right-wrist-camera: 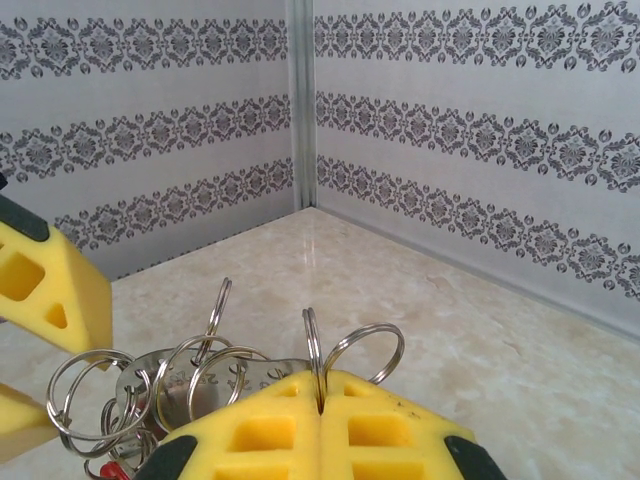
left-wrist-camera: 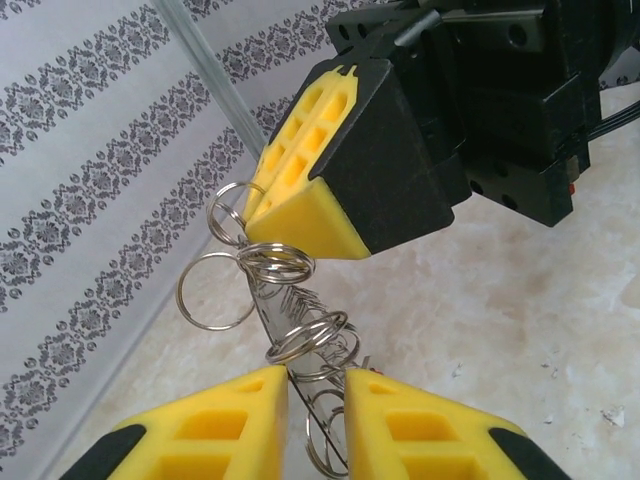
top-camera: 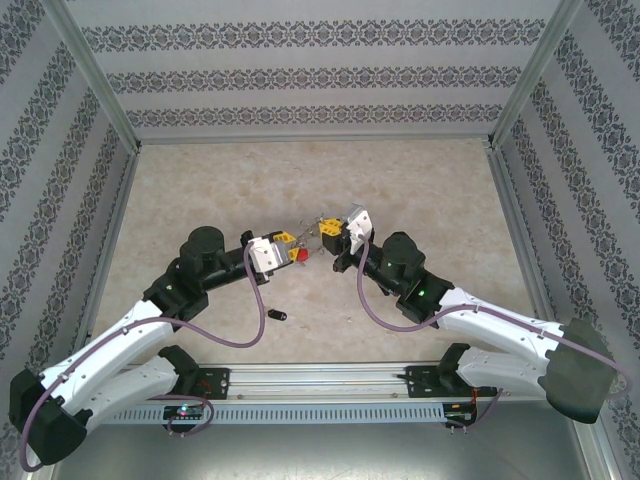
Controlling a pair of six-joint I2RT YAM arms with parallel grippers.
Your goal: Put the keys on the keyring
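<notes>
- Key [top-camera: 277, 316]: small and dark-headed, lying flat on the bare desk [top-camera: 200, 200]. It sits nearer the arm bases than the pincers do, below the left arm's wrist in the top view. It is apart from both pincers and from the keyring, and its blade is too small to make out.
- Left pincer [left-wrist-camera: 315, 385]: raised above mid-desk and pointing towards the right one. Its yellow fingers [left-wrist-camera: 240, 425] stand a narrow gap apart, with coils of ring wire running up through the gap. Whether the pads actually pinch the wire cannot be told.
- Keyring [left-wrist-camera: 278, 265]: hangs off the desk between the two pincer tips. It is a cluster of thin silvery split rings and wire loops, with flat stamped metal pieces visible in the right wrist view.
- Red tag [top-camera: 300, 255]: hangs at the lower end of the cluster, just beside the left pincer's tip.
- Right pincer [right-wrist-camera: 320, 385]: clamped shut, with one upright ring of the keyring nipped in the seam between its yellow pads. Further rings fan out to the left.
- Walls [top-camera: 300, 70]: pale panels with dark patterned bands enclose the desk on three sides, with metal posts in the far corners.
</notes>
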